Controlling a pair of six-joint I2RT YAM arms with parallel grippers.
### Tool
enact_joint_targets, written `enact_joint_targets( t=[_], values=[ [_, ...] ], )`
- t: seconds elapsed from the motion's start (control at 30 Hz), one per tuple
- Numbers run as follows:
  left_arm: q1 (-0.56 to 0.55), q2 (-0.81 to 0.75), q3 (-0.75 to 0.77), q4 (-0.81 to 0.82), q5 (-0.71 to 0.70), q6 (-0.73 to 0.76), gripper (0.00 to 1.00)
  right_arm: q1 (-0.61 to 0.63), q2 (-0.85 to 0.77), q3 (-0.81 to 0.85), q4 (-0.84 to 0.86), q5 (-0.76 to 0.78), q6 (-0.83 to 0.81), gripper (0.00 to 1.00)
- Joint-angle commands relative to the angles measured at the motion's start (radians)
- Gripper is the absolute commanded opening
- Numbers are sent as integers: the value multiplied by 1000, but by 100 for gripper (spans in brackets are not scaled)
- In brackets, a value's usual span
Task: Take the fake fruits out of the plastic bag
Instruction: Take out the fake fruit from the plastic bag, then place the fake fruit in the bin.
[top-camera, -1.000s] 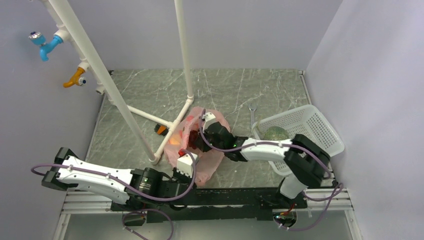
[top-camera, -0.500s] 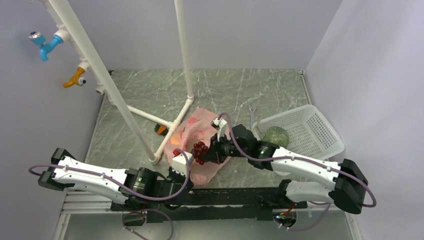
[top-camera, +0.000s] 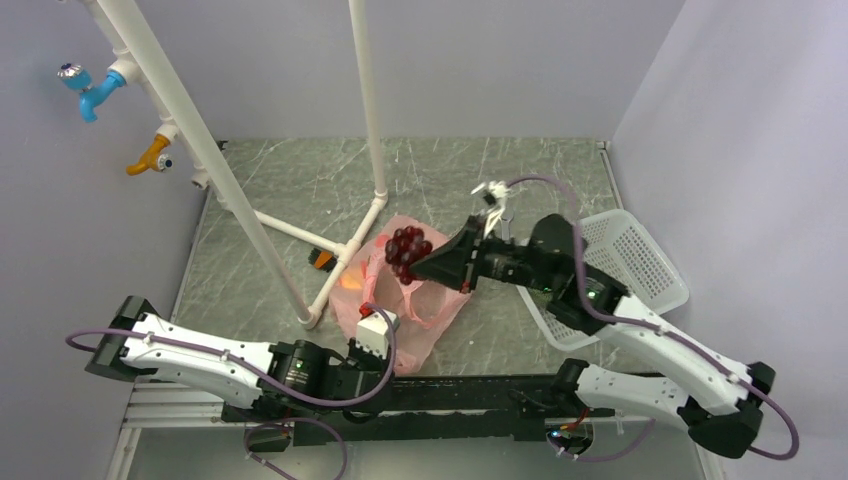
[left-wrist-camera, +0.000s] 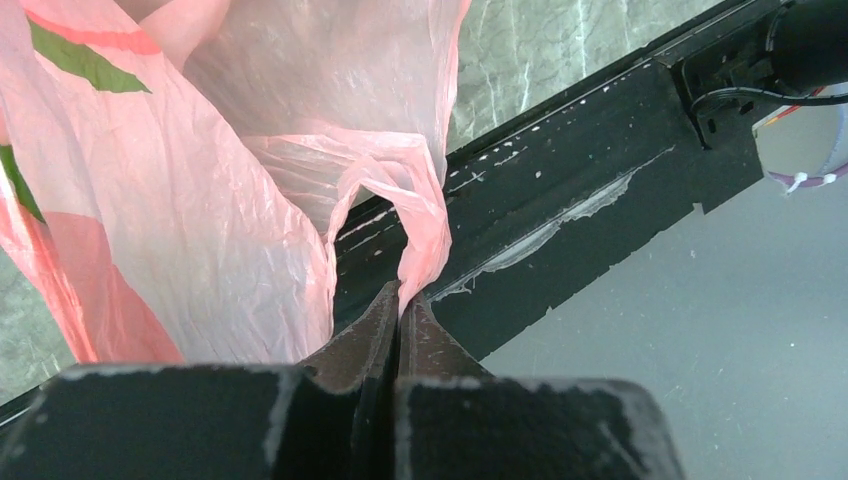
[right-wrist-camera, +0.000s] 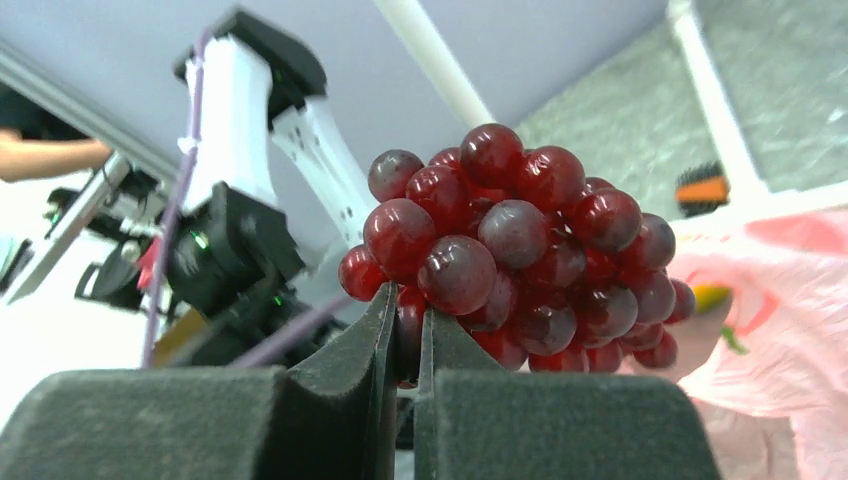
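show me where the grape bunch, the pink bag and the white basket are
grape bunch (right-wrist-camera: 520, 240): right wrist view, middle of the cluster.
plastic bag (left-wrist-camera: 200, 230): left wrist view, crinkled side wall.
white mesh basket (top-camera: 645, 262): top external view, bare mesh near its right rim.

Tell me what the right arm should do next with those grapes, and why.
Probably carry the grape bunch rightward over the white basket: the right claw is shut on it, held above the plastic bag, whose handle the left claw pinches.
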Motion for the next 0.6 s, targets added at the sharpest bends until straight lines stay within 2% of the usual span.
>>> enact_joint_targets(
  t=[0.0, 0.1, 0.27, 0.43, 0.57],
  values=[
    [-7, 19, 19, 31, 12, 5, 0, -4, -84, 171, -175, 238, -72, 0],
    [-7, 13, 27, 21, 12, 7, 0, -5, -128, 212, -335, 550, -141, 0],
    [-7, -5, 16, 30, 19, 4, 0, -5, -248, 155, -474, 1017, -165, 0],
    [-7, -4, 10, 35, 15, 5, 0, -5, -332, 95, -634, 1298, -83, 0],
    [-7, 1, 30, 21, 4, 24, 0, -6, -302, 76, -797, 1443, 18, 0]
  ],
)
